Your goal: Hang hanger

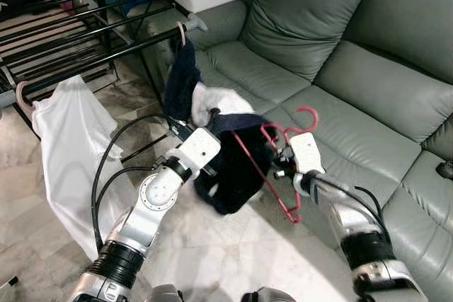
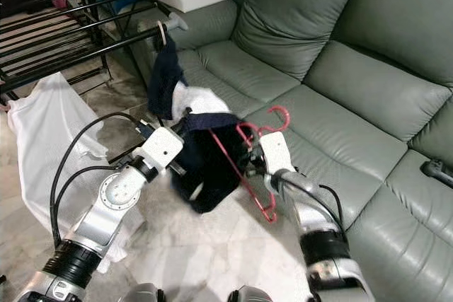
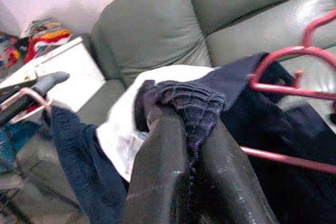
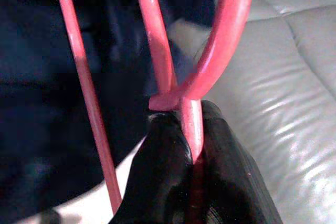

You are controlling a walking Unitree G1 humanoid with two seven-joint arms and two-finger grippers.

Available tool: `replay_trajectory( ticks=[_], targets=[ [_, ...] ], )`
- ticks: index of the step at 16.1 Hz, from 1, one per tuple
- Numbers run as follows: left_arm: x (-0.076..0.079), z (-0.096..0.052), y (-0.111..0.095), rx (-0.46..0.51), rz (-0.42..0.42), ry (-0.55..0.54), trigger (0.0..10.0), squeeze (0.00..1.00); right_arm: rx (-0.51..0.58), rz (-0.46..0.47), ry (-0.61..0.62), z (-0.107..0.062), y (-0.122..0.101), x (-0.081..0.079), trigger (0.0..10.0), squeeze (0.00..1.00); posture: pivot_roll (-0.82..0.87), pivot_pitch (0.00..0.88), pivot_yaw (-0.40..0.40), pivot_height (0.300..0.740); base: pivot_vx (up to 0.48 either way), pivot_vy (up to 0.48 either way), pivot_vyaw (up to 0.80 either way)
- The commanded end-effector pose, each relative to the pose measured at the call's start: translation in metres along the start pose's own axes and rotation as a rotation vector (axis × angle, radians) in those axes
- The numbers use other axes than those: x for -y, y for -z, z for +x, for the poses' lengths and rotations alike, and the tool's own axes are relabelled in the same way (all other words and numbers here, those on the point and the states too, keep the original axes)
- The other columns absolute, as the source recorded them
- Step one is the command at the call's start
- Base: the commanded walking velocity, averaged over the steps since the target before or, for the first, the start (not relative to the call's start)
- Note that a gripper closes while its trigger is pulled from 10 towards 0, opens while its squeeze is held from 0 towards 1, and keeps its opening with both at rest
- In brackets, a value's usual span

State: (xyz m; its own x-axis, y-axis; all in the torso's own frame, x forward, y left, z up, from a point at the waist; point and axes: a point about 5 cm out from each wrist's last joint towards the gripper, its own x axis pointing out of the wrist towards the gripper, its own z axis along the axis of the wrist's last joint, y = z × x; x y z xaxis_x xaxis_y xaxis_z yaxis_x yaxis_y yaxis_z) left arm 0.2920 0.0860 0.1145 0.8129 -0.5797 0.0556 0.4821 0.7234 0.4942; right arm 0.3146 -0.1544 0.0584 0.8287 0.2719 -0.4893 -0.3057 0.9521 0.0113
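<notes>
Your right gripper (image 4: 191,145) is pinching the red hanger (image 1: 272,167) at its neck, while your left gripper (image 3: 191,129) is clamping the navy garment (image 1: 233,167) beside it, presumably to spread the cloth across the frame.

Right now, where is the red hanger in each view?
Left eye: red hanger center-right, before the sofa.
Right eye: hanger center.
Left wrist: hanger at right edge.
Right wrist: hanger pinched in right claw.
Shared landmark: dark garment.

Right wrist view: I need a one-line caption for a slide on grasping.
Right gripper shut on the red hanger, dark garment behind, grey sofa beside.
</notes>
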Motion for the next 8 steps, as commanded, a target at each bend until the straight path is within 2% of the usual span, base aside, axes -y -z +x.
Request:
replay_trajectory(
  ticks=[1, 2, 4, 5, 7, 8],
  targets=[
    [0.009, 0.003, -0.019, 0.114, 0.02, 0.08, 0.0, 0.0, 0.065, 0.094, 0.084, 0.005, -0.021, 0.006, 10.0, 0.0, -0.01, 0.0, -0.009, 0.74, 0.0, 0.0, 0.0],
    [0.012, 0.003, -0.02, 0.121, 0.024, 0.095, 0.0, 0.0, 0.083, 0.116, 0.095, 0.006, -0.025, 0.005, 10.0, 0.0, -0.01, 0.0, -0.009, 0.74, 0.0, 0.0, 0.0],
    [0.029, -0.002, -0.02, 0.134, -0.014, 0.209, 0.0, 0.0, 0.305, 0.11, 0.04, 0.008, -0.068, -0.01, 10.0, 0.0, 0.0, 0.0, -0.011, 0.74, 0.0, 0.0, 0.0],
    [0.034, -0.002, -0.02, 0.131, -0.019, 0.239, 0.0, 0.0, 0.358, 0.089, -0.008, 0.008, -0.078, -0.02, 10.0, 0.0, 0.0, 0.0, -0.011, 0.74, 0.0, 0.0, 0.0],
    [0.037, -0.002, -0.019, 0.122, -0.018, 0.242, 0.0, 0.0, 0.378, 0.048, -0.094, 0.006, -0.081, -0.034, 10.0, 0.0, 0.0, 0.0, -0.015, 0.74, 0.0, 0.0, 0.0],
    [0.037, -0.001, -0.018, 0.119, 0.001, 0.247, 2.6, 0.0, 0.372, -0.003, -0.128, 0.005, -0.077, -0.039, 10.0, 0.0, 0.0, 0.0, -0.015, 0.74, 0.0, 0.0, 0.0]
  ],
)
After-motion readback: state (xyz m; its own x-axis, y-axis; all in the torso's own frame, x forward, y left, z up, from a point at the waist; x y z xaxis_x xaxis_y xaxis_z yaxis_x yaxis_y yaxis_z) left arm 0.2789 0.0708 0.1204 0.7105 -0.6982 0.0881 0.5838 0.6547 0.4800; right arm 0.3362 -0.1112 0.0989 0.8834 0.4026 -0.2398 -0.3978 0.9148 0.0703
